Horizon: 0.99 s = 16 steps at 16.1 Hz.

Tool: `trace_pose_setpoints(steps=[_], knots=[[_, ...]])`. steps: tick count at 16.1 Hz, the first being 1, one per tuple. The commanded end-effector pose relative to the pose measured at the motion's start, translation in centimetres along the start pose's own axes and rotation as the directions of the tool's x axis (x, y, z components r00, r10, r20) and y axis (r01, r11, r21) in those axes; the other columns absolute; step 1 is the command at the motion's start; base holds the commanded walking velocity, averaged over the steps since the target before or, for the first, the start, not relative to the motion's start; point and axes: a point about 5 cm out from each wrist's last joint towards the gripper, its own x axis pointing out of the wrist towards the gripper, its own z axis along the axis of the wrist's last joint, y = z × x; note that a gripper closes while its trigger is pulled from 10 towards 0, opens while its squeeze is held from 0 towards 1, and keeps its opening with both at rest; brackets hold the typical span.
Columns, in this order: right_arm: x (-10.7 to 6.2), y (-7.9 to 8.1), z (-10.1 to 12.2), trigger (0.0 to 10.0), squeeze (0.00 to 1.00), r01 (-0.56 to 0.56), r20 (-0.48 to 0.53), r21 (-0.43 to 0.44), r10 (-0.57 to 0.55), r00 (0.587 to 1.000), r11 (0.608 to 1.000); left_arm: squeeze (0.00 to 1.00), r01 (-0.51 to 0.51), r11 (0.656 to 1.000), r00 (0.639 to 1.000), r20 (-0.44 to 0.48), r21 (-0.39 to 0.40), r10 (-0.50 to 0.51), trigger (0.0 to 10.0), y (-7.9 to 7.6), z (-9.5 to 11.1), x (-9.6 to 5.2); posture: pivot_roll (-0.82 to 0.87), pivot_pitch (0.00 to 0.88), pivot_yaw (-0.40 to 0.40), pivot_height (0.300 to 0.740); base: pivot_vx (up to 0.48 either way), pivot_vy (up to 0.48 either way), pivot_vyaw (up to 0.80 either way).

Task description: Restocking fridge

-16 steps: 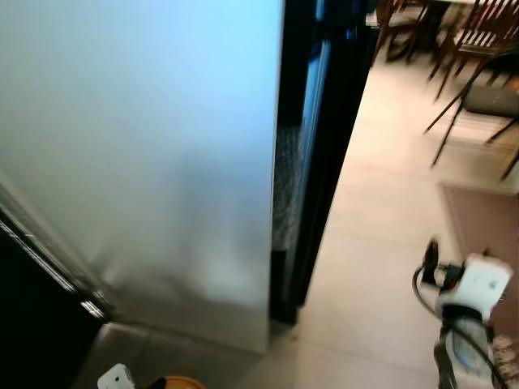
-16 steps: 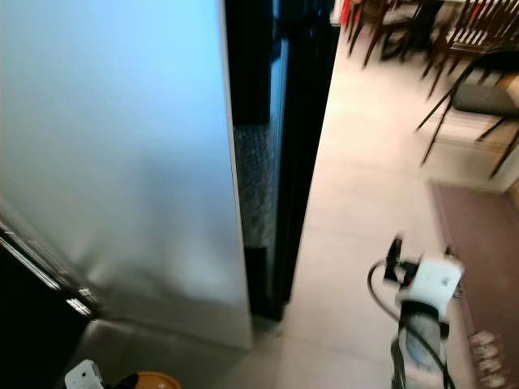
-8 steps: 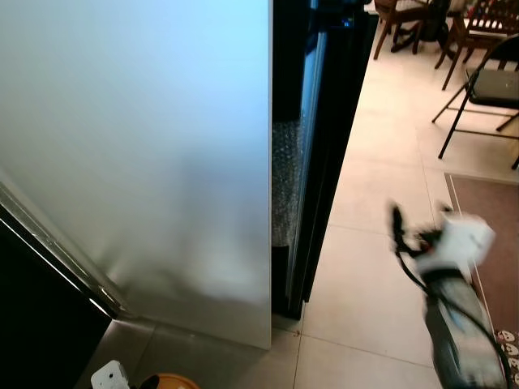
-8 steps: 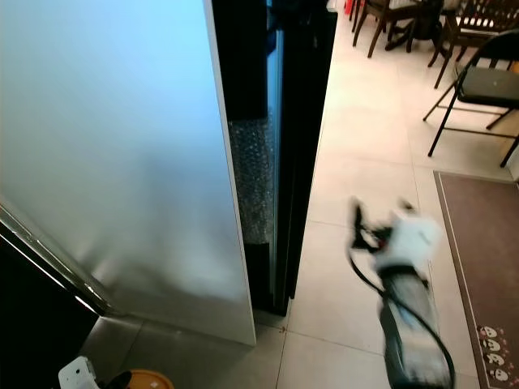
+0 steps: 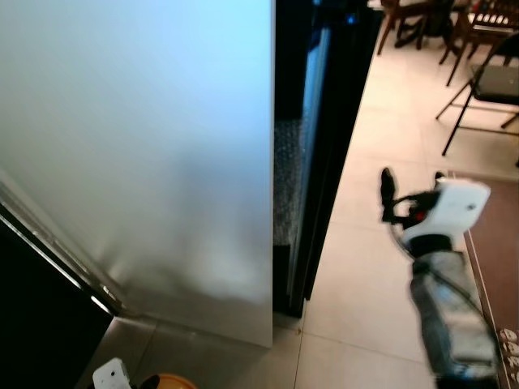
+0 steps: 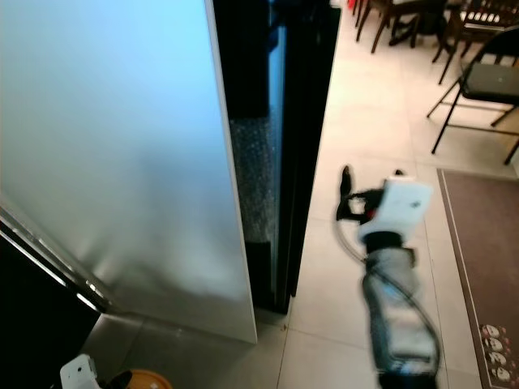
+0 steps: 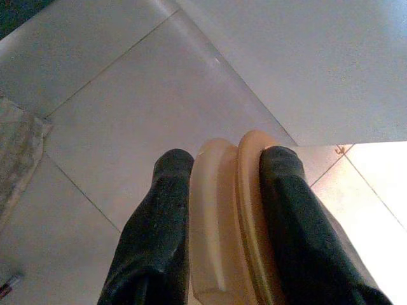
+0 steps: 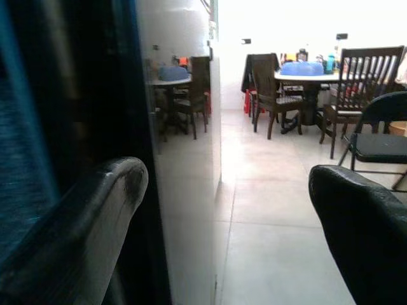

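Note:
The fridge stands before me, its wide pale grey door (image 5: 138, 138) on the left and a black door edge (image 5: 324, 121) beside a dark gap. My right gripper (image 5: 410, 183) is raised over the floor tiles just right of that black edge, open, with nothing between its fingers (image 8: 82, 222). In the left wrist view my left gripper (image 7: 226, 190) is shut on a beige and orange round container (image 7: 232, 210), held low over the floor. The container's orange rim (image 5: 169, 381) peeks in at the bottom of the head view.
Dark folding chairs (image 5: 482, 81) and a dining table with more chairs (image 8: 305, 82) stand farther back on the right. A brown mat (image 5: 495, 235) lies on the tiles at the right. A dark cabinet with a metal trim (image 5: 40, 275) is at the lower left.
My right arm has lifted and swung left, closer to the fridge's black door edge. The left gripper stays low with the container. The head view has shifted a little.

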Motion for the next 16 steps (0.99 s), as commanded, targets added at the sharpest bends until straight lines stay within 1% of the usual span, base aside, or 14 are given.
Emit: trace_pose_setpoints(steps=[1, 2, 3, 4, 5, 6, 7, 9, 11, 12, 13, 14, 15, 16], knots=[[-0.6, 1.5, 0.6, 10.0, 0.0, -0.022, 0.019, -0.004, 0.022, 1.0, 1.0, 0.0, -0.014, 1.0, 1.0, -0.004, 0.021, 0.014, 10.0, 0.6, -0.1, -0.1, -0.04, 0.069, 0.05, 0.74, 0.0, 0.0, 0.0], [-1.0, 2.0, 0.4, 10.0, 0.0, -0.021, 0.014, 0.004, 0.021, 1.0, 1.0, 0.0, -0.013, 1.0, 1.0, -0.002, 0.021, 0.013, 10.0, 0.6, 0.0, -0.1, -0.04, 0.066, 0.05, 0.74, 0.0, 0.0, 0.0], [-1.0, 2.1, 0.5, 10.0, 0.0, -0.022, 0.014, -0.016, 0.023, 1.0, 1.0, 0.0, -0.014, 1.0, 1.0, -0.002, 0.024, 0.014, 10.0, 0.6, 0.0, -0.1, -0.04, 0.066, 0.053, 0.74, 0.0, 0.0, 0.0], [-1.0, 2.0, 0.7, 10.0, 0.0, -0.006, 0.019, 0.009, 0.006, 1.0, 1.0, 0.0, -0.014, 1.0, 1.0, -0.003, 0.025, 0.014, 10.0, 0.7, 0.0, -0.1, -0.06, 0.063, 0.057, 0.74, 0.0, 0.0, 0.0], [-0.9, 2.0, 1.2, 10.0, 0.0, 0.006, 0.031, 0.021, -0.007, 1.0, 1.0, 0.0, -0.015, 0.999, 1.0, -0.008, 0.036, 0.016, 10.0, 0.7, -0.1, -0.2, -0.07, 0.059, 0.058, 0.74, 0.0, 0.0, 0.0], [-0.4, 2.1, 2.2, 10.0, 0.0, 0.001, 0.053, 0.027, -0.002, 0.999, 1.0, 0.0, -0.015, 0.999, 1.0, -0.015, 0.046, 0.015, 10.0, 0.6, -0.3, -0.2, -0.06, 0.041, 0.049, 0.74, 0.0, 0.0, 0.0], [-0.1, 1.9, 2.7, 10.0, 0.0, -0.004, 0.066, 0.018, 0.003, 0.998, 1.0, 0.0, -0.015, 0.999, 1.0, -0.017, 0.05, 0.016, 10.0, 0.5, -0.3, -0.1, -0.06, 0.037, 0.039, 0.74, 0.0, 0.0, 0.0], [0.8, 1.1, 3.9, 10.0, 0.0, 0.018, 0.091, 0.025, -0.02, 0.996, 1.0, 0.0, -0.019, 0.999, 1.0, -0.004, 0.027, 0.019, 10.0, 0.3, -0.2, -0.1, -0.05, 0.017, 0.024, 0.74, 0.0, 0.0, 0.0], [1.2, 0.3, 4.0, 10.0, 0.0, 0.047, 0.085, 0.052, -0.051, 0.995, 0.998, 0.0, -0.027, 1.0, 1.0, 0.003, 0.013, 0.027, 10.0, 0.4, -0.2, -0.1, -0.03, 0.008, 0.023, 0.74, 0.0, 0.0, 0.0], [1.4, 0.0, 4.0, 10.0, 0.0, 0.051, 0.084, 0.034, -0.053, 0.995, 0.998, 0.0, -0.023, 1.0, 1.0, 0.009, 0.011, 0.023, 10.0, 0.4, -0.1, -0.1, -0.02, 0.009, 0.016, 0.74, 0.0, 0.0, 0.0], [1.3, -0.4, 3.3, 10.0, 0.0, 0.065, 0.067, 0.02, -0.066, 0.996, 0.998, 0.0, -0.022, 1.0, 1.0, 0.017, 0.007, 0.022, 10.0, 0.5, 0.0, -0.1, -0.02, 0.008, 0.017, 0.74, 0.0, 0.0, 0.0], [0.9, -0.6, 2.1, 10.0, 0.0, 0.07, 0.03, 0.02, -0.07, 0.997, 0.997, 0.0, -0.022, 1.0, 1.0, 0.022, 0.004, 0.022, 10.0, 0.7, -0.1, -0.2, -0.01, 0.001, 0.007, 0.74, 0.0, 0.0, 0.0], [0.0, -0.5, 0.3, 10.0, 0.0, 0.045, -0.019, 0.012, -0.044, 0.999, 0.999, 0.0, -0.046, 0.999, 0.999, 0.028, -0.016, 0.047, 10.0, 1.4, -0.2, -0.4, -0.02, 0.0, 0.013, 0.74, 0.0, 0.0, 0.0], [-0.1, -0.5, 0.0, 10.0, 0.0, 0.039, -0.025, 0.013, -0.039, 0.999, 0.999, 0.0, -0.049, 0.999, 0.998, 0.028, -0.019, 0.05, 10.0, 1.5, -0.2, -0.4, -0.02, 0.0, 0.013, 0.74, 0.0, 0.0, 0.0]])
